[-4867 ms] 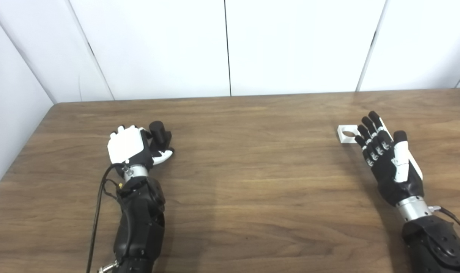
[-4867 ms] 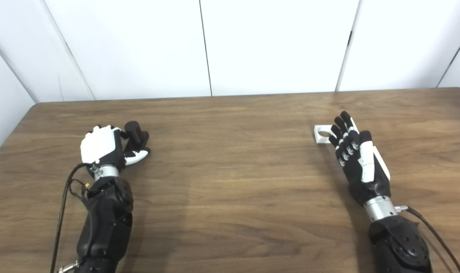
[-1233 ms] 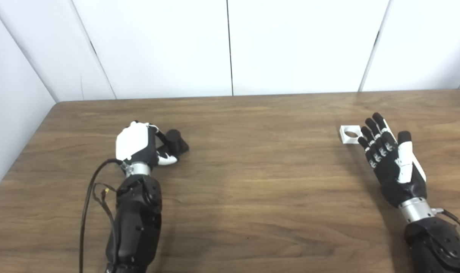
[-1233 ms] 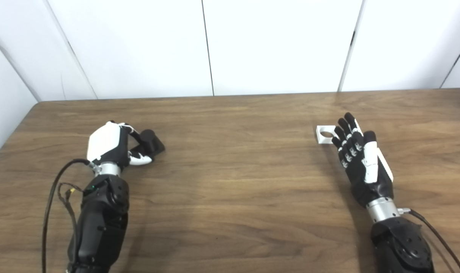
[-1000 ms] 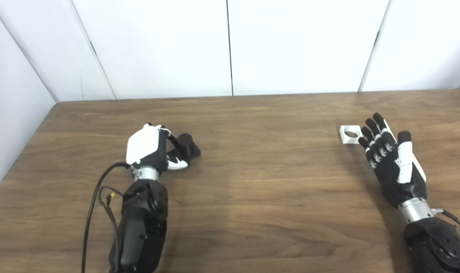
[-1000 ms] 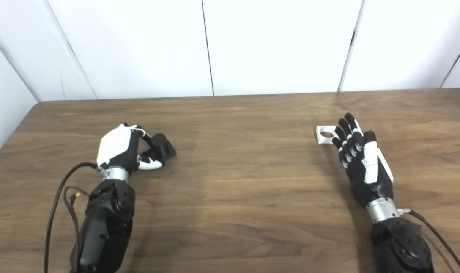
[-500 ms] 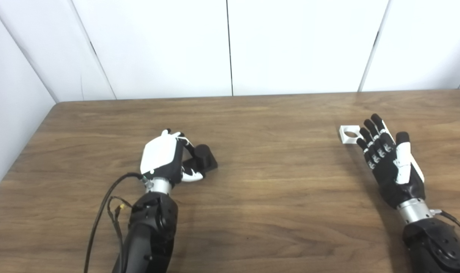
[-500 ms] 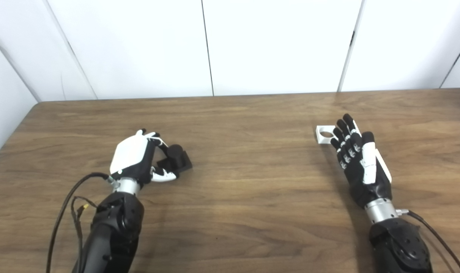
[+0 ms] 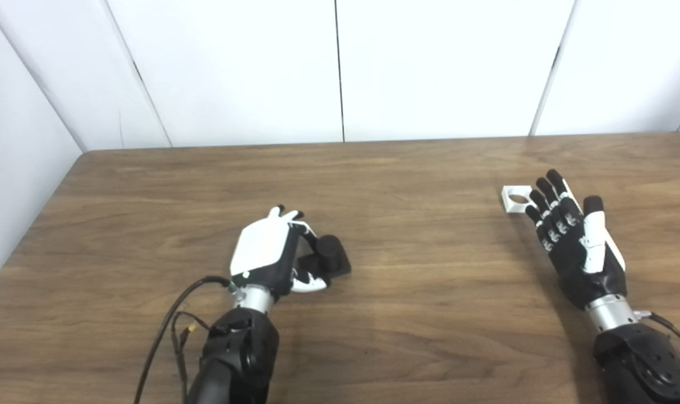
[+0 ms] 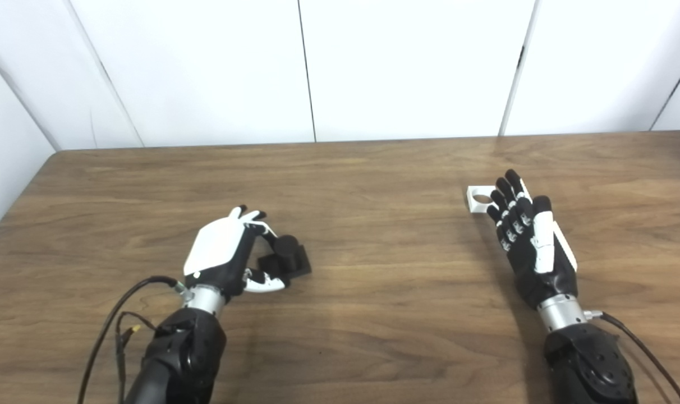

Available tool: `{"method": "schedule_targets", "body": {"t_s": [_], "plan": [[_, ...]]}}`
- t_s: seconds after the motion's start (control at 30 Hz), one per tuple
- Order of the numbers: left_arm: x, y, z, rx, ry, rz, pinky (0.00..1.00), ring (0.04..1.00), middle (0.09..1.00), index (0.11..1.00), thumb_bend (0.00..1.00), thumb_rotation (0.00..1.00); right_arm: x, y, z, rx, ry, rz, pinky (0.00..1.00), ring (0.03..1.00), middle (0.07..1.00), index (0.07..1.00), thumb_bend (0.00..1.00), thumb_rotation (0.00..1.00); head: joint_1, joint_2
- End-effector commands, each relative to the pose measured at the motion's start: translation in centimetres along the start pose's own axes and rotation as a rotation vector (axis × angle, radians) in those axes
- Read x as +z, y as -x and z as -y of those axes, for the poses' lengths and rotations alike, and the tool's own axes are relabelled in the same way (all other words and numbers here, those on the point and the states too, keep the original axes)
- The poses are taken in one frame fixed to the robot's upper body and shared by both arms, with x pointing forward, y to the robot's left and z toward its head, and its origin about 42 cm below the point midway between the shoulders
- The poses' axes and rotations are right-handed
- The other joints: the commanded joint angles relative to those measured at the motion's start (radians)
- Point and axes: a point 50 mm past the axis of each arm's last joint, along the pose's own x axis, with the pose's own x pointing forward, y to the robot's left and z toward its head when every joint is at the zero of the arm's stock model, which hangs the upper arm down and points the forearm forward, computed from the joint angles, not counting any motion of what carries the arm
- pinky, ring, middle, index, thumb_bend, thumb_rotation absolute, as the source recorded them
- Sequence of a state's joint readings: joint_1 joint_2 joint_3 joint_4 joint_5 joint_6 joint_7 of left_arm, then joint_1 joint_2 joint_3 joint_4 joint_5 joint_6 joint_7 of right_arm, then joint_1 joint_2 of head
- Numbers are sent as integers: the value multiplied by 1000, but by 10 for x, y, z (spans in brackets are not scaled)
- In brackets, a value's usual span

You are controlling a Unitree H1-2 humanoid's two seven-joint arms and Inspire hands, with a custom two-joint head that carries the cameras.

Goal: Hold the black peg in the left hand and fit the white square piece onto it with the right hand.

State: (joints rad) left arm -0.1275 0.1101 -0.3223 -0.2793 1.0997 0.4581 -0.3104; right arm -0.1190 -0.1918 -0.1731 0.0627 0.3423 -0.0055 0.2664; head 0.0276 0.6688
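Left robot hand (image 9: 264,255) is curled around the black peg (image 9: 327,259), pinching its base between thumb and fingers, and over the last few seconds it has carried the peg from the left part of the tabletop (image 9: 407,292) toward the middle, nearer the robot's body. The peg looks to be at or just above the wood; whether it is lifted clear cannot be told. Right robot hand (image 9: 571,241) lies spread, palm up and holding nothing, about where it was seconds ago. Just beyond its fingertips, farther from the robot than the peg and well apart from it to the right, the white square piece (image 9: 516,198) sits flat with its round hole facing up, not moved from its earlier spot. So the holding half of the job seems done, while the grasp on the white piece has not yet begun.
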Motion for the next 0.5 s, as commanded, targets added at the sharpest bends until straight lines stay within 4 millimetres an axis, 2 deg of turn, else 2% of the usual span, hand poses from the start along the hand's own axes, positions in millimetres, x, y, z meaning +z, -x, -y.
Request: {"method": "schedule_targets", "body": {"t_s": [0.0,0.47], "plan": [[8,5,2,-15,-8,33,922,1000,912,492,522,65,-24,17,-11,-16,-66,-54,1000,1000,1000,1000,650,1000,1,2],[24,26,11,-69,18,101,909,1000,920,492,519,69,-22,18,-12,-16,-60,-65,1000,1000,1000,1000,649,1000,-6,9]]}}
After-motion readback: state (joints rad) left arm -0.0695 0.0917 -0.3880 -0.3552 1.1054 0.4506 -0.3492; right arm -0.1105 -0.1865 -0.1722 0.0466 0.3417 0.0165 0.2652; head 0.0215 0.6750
